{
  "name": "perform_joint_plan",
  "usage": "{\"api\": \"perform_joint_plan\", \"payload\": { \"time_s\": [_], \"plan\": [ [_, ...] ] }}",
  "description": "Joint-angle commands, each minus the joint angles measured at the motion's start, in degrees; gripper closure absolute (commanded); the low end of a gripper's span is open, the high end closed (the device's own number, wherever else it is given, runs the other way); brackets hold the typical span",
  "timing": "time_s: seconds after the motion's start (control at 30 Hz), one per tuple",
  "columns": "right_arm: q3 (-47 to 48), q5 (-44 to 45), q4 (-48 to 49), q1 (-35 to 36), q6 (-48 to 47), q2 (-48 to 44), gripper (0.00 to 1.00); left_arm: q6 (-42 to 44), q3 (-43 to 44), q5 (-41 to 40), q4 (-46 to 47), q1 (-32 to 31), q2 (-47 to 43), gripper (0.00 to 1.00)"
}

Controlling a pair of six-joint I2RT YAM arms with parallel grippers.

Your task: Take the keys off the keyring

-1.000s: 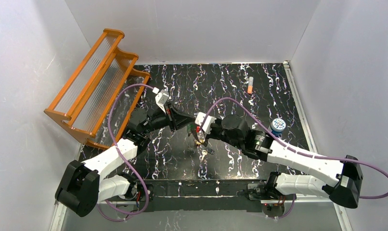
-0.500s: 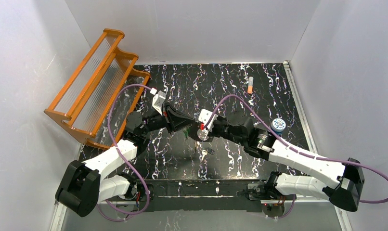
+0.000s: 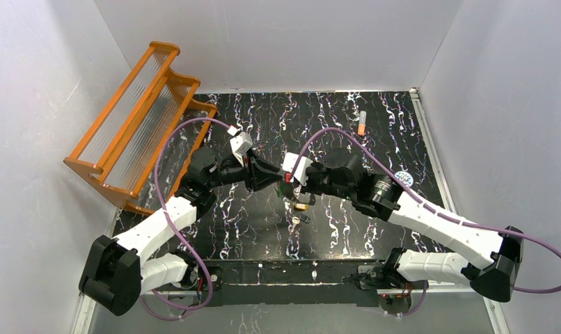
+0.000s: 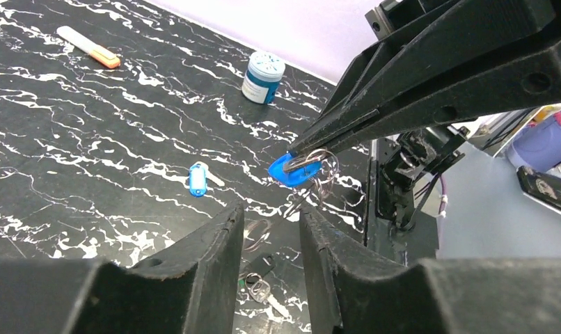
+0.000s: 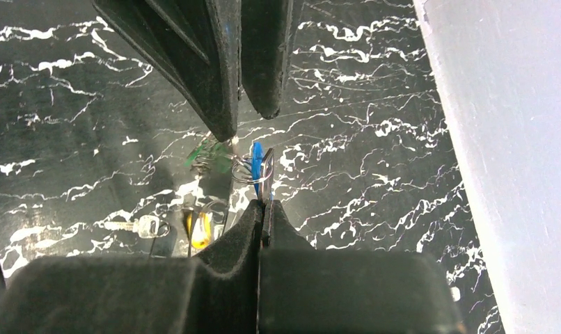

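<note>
Brass-coloured key (image 3: 302, 206) and a darker key (image 3: 298, 220): lying loose on the black, white-veined worktop (image 3: 347, 139), nearest the arm bases. The right wrist view shows a silver key (image 5: 142, 226) flat on the same patch and a yellow-orange-headed key (image 5: 198, 229) hanging in the air.

Right gripper (image 5: 264, 207): raised above those keys, fingers pressed together and clamped on the blue-headed key (image 4: 286, 172). The thin grey keyring (image 4: 328, 177) hangs from that key, off the worktop. A green-headed key (image 5: 209, 156) dangles beside it, by the tips of the opposite fingers; what it hangs from cannot be told.

Left gripper (image 4: 269, 216): tip to tip with the right one, just short of the blue-headed key, fingers standing apart with nothing between them.

Round blue-and-white jar (image 4: 264, 68): upright, to the right, partly hidden by the right arm in the top view.

Orange-and-white tube (image 3: 362, 123): lying flat, far right.

Orange ribbed rack (image 3: 142, 118): tilted against the far left wall.
</note>
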Motion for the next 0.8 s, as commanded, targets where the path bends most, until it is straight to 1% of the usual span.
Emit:
{"api": "perform_joint_plan", "payload": {
  "time_s": [0.0, 0.07, 0.23, 0.43, 0.6, 0.77],
  "plan": [
    [4.69, -2.06, -2.45, -0.11, -1.59, 0.96, 0.99, 6.6, 3.02, 2.47, -4.67, 0.08, -0.98, 0.63],
    [5.19, -1.87, -2.99, -0.16, -1.87, 1.44, 0.99, 8.2, 4.06, 4.18, -5.53, 0.08, -0.5, 0.6],
    [6.82, -0.79, -4.4, -0.1, -2.15, 2.61, 0.99, 10.09, 6.0, 7.29, -7.99, 0.08, 0.48, 0.57],
    [8.59, 0.96, -6.16, 0.05, -1.9, 4.3, 0.99, 13.79, 6.06, 4.07, -13.44, -0.34, -1.01, 0.53],
    [9.89, 0.8, -6.95, 0.16, -1.8, 5.32, 0.99, 17.71, 7.55, 2.82, -18.06, -1.25, -0.33, 0.55],
    [10.85, 0.7, -7.58, 0.25, -1.75, 6.69, 0.99, 20.13, 9.5, 2.3, -19.68, -2.22, 0.74, 0.58]
  ]
}}
